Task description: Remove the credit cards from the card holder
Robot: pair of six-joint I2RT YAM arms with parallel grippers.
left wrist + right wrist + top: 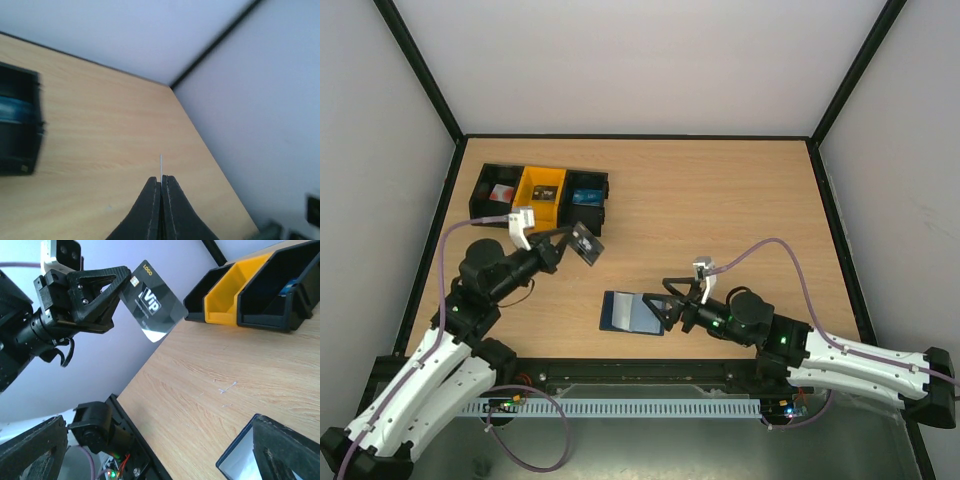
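Card holder [625,312]: lies flat at lower centre, long axis left to right. Right gripper [657,308]: reaches in high from lower right, jaws spread wide, empty, above its right end. Left gripper [563,241]: raised mid-left, pinched tight on tilted black credit card [586,243], near bins [604,185].

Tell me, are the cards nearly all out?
Partway. Cards seem to lie in the black and yellow plastic bins. The left gripper pinches a black VIP card, not yet dropped. The open right gripper is well above the flat navy card holder; more cards may remain.
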